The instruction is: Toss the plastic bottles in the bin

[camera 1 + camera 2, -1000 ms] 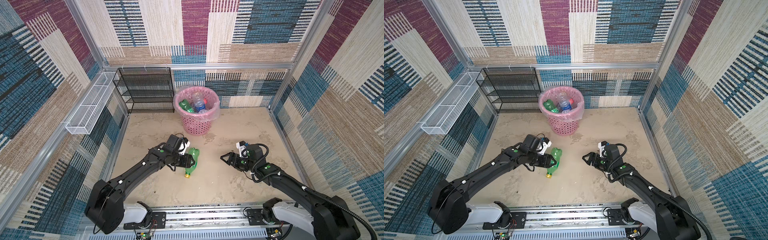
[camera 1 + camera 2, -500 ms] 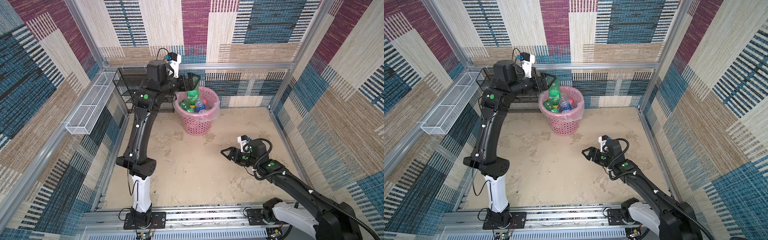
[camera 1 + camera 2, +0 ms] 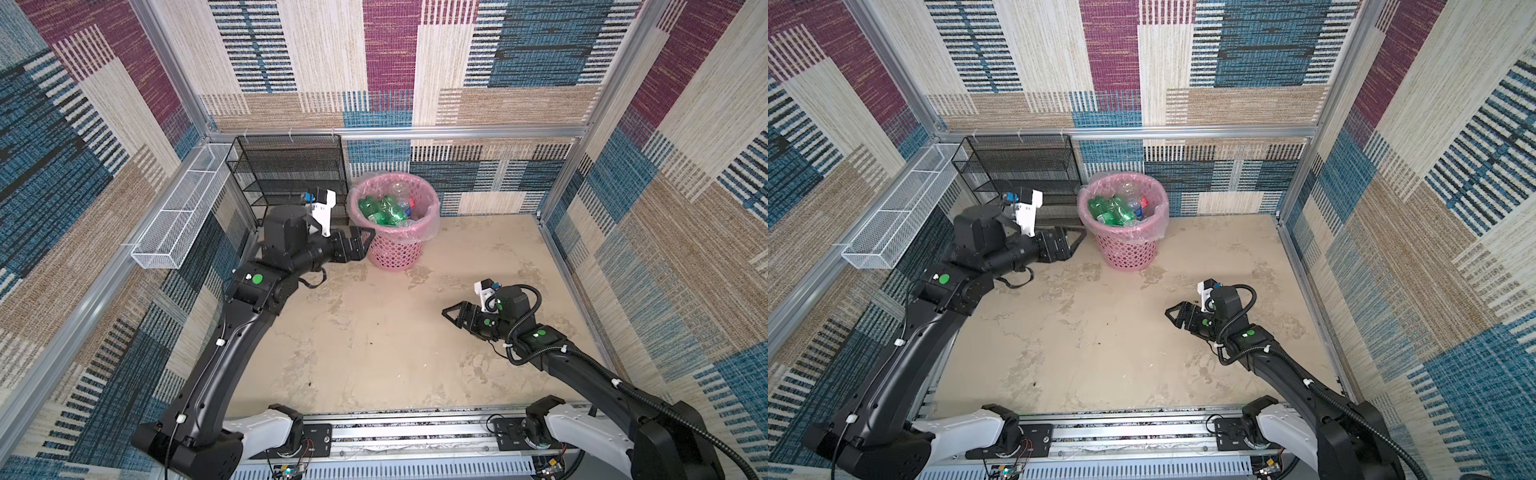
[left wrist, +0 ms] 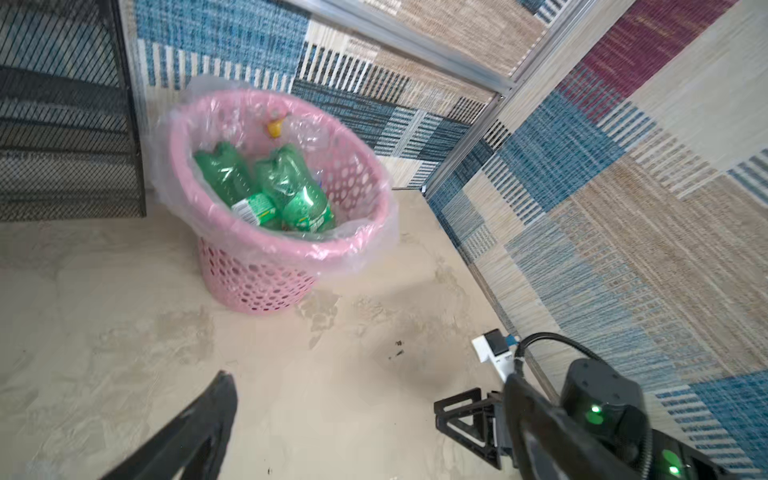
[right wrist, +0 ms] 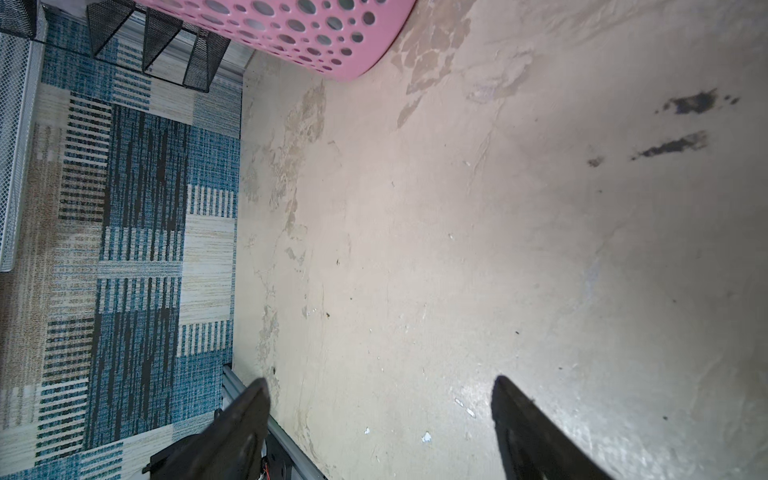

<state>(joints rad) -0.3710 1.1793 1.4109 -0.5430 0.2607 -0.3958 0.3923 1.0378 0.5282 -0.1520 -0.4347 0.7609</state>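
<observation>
The bin [image 3: 395,253] is a round pink perforated basket with a clear bag liner, standing by the back wall in both top views [image 3: 1125,253]. Plastic bottles lie inside it: green ones [image 3: 379,210] and a clear one [image 3: 401,192]. In the left wrist view two green bottles [image 4: 232,178] show inside the bin's rim [image 4: 266,243]. No bottle shows on the floor. My left gripper [image 3: 368,239] hangs open and empty just left of the bin. My right gripper [image 3: 451,313] is open and empty low over the floor at the right, with bare floor between its fingers [image 5: 253,399].
A black mesh shelf rack [image 3: 291,174] stands at the back left beside the bin. A long white wire basket [image 3: 178,216] hangs on the left wall. Patterned walls close in the beige floor [image 3: 374,340] on three sides.
My left arm lifted the green bottle from the floor, carried it over the bin and let it go there. It has since dropped back beside the bin. The right gripper barely moved.
</observation>
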